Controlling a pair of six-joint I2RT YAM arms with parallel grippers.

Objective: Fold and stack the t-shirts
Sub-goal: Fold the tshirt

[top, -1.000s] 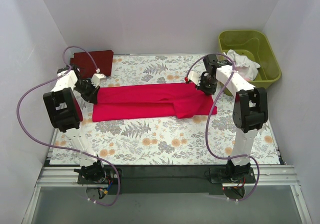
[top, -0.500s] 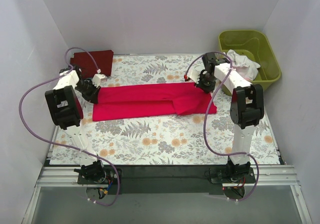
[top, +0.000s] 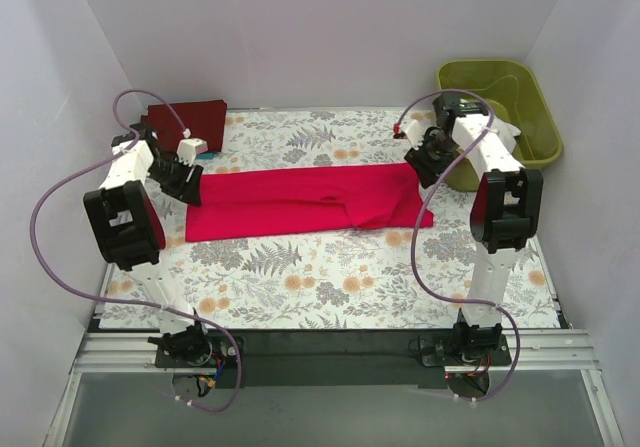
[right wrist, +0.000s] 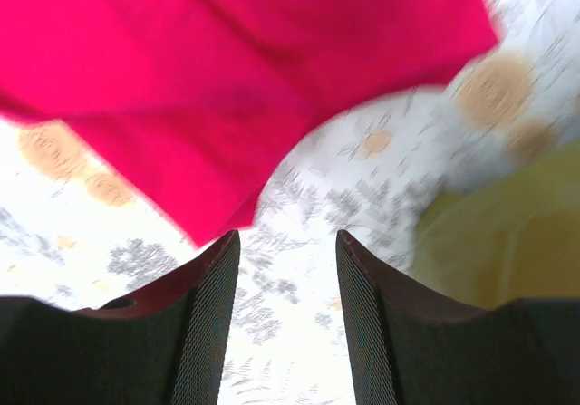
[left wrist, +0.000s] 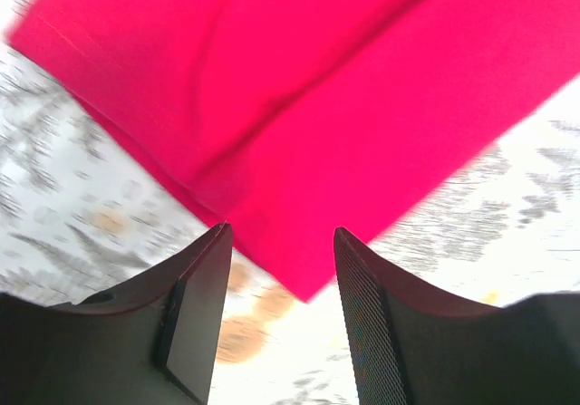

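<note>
Nearest, the bench point(top: 340, 339) is covered by a floral-print grey-and-orange cloth point(top: 300, 277). Across its middle lies the bright crimson red soft-cloth t-shirt point(top: 300, 202), folded lengthwise into a long band running left to right. The left hand point(left wrist: 281, 233) hangs just over the corner of the band's left end, fingers apart with nothing between them. The right hand point(right wrist: 288, 237) hangs over the right end, likewise spread and empty. Farther back, a dark maroon folded t-shirt point(top: 185, 119) sits at the far left corner. The olive-green plastic tub point(top: 530, 117) stands at the far right, its contents partly hidden behind the right arm point(top: 495, 182).
</note>
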